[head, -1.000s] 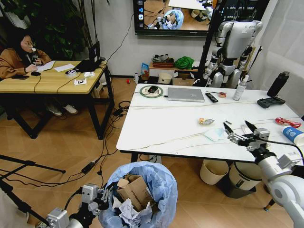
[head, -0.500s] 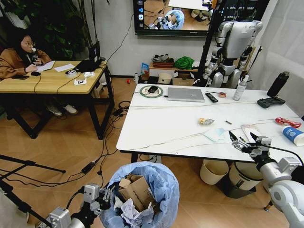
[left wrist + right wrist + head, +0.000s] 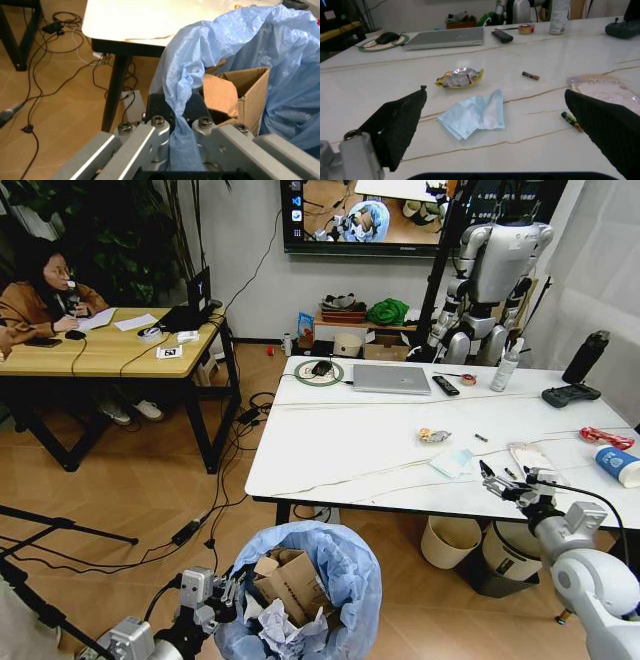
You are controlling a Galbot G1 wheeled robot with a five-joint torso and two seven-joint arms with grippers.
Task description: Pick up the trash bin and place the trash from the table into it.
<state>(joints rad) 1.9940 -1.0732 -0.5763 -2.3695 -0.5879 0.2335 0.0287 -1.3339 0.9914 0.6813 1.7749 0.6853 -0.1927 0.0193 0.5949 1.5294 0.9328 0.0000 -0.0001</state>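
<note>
Head view: the right gripper [image 3: 507, 483], spread wide and empty, should drop squarely over the face mask [image 3: 452, 463] at its ten o'clock on the table [image 3: 330, 442].

Left wrist view: the left gripper [image 3: 176, 122] pinches the trash bin [image 3: 260, 56] liner.

Right wrist view: the face mask [image 3: 473, 117] lies between the wide fingers [image 3: 400, 123].

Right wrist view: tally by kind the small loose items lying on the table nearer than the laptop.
Wrapper: 1
Face mask: 1
Clear bag: 1
Batteries: 2
Total: 5
</note>
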